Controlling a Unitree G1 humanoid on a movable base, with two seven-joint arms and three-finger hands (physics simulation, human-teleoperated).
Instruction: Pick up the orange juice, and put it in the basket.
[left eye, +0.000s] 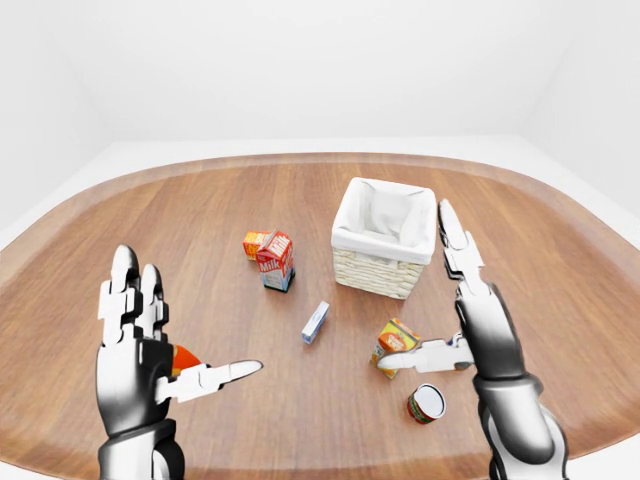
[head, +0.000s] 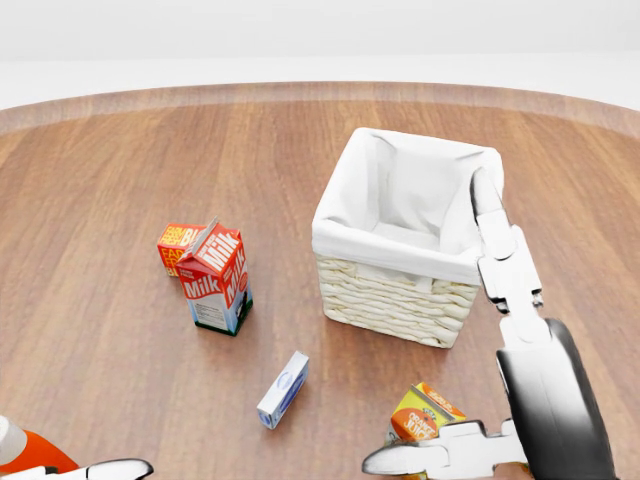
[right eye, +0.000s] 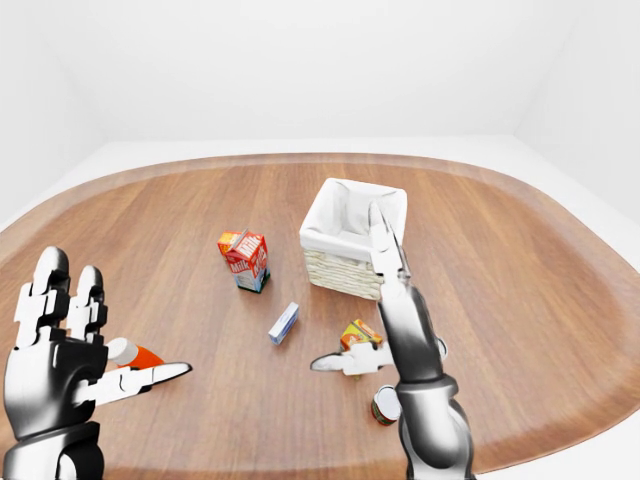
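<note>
The orange juice carton (head: 425, 413) lies tilted on the wooden table near the bottom of the head view, below the basket. The wicker basket (head: 398, 298) with a white cloth lining stands upright and holds nothing that I can see. My right hand (left eye: 425, 290) is open and turned edge-on just right of the carton. Its fingers (head: 505, 260) point up past the basket's right corner, and its thumb (head: 420, 458) stretches out under the carton. My left hand (left eye: 195, 315) is open at the lower left, far from the carton.
A red milk carton (head: 217, 280) stands left of the basket with an orange box (head: 175, 245) behind it. A small blue-white box (head: 283, 389) lies between the milk and the juice. A can (left eye: 426, 404) lies by my right wrist. An orange-red bottle (left eye: 183, 358) lies beside my left hand.
</note>
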